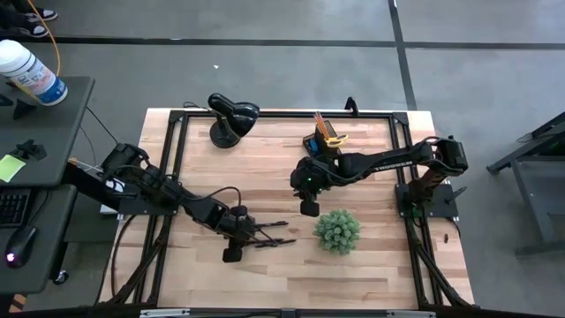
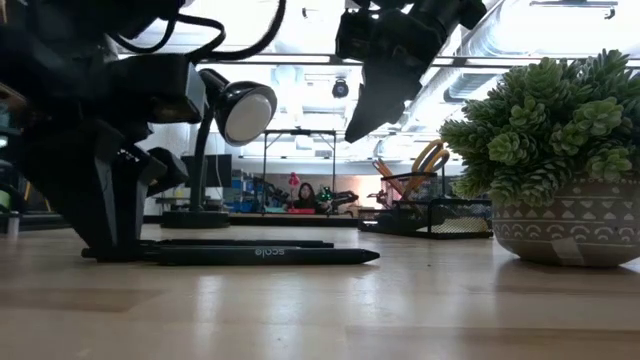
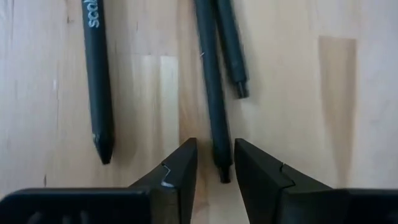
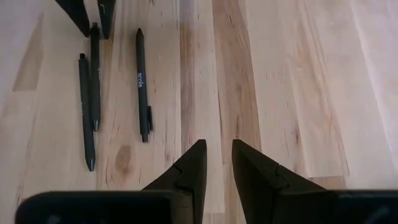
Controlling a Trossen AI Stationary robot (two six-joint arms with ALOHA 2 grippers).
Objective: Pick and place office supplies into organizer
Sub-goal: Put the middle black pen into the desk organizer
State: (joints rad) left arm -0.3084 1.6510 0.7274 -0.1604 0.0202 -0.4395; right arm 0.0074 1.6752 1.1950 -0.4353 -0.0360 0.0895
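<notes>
Left hand down on the pens, right hand hanging around mid-frame

Left hand point(image 3: 214, 171), lower middle of the high view, has fingers apart straddling one black pen's point(image 3: 211, 87) tip on the table point(image 1: 265, 168); two more pens lie beside it. Right hand point(image 4: 216, 163) hovers empty, fingers slightly apart. Organizer point(image 1: 325, 139) sits upper center-right.

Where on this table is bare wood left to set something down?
Free: the wood between the lamp and organizer, and the near edge below the plant. Crowded: around the pens, where the left pincer straddles one, and under the right pincer beside the plant.
</notes>
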